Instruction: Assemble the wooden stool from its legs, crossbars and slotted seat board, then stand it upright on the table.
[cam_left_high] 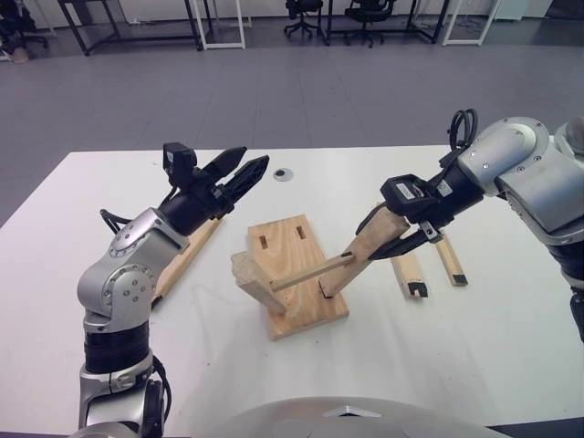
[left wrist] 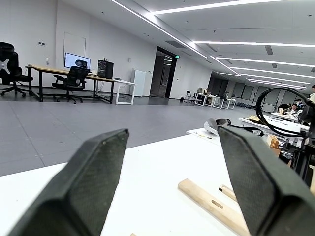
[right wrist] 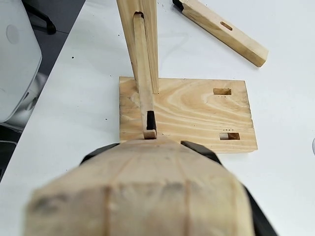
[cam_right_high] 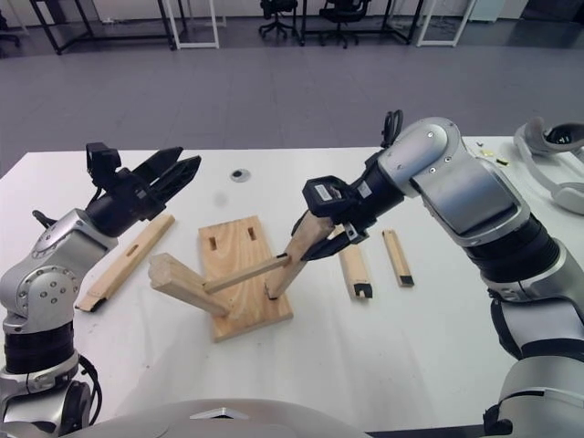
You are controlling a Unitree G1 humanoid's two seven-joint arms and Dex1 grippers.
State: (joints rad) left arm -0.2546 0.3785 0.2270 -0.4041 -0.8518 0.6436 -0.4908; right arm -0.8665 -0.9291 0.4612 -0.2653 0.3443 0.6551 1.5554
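One leg (cam_left_high: 365, 248) clenched by right gripper (cam_left_high: 394, 234), centre right; left gripper (cam_left_high: 254, 158) released, upper left. Leg best kept square, eased into board (cam_left_high: 292, 251) slot.

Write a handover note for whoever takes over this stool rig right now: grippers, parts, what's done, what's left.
Left gripper: open, empty, raised over the table's far left.
Right gripper: shut on the right leg.
Done: that leg and the left leg stand on the seat board, joined by a crossbar.
To do: the far slots are empty. A loose leg lies left of the board, two loose pieces to its right. Fit them, then stand the stool upright.
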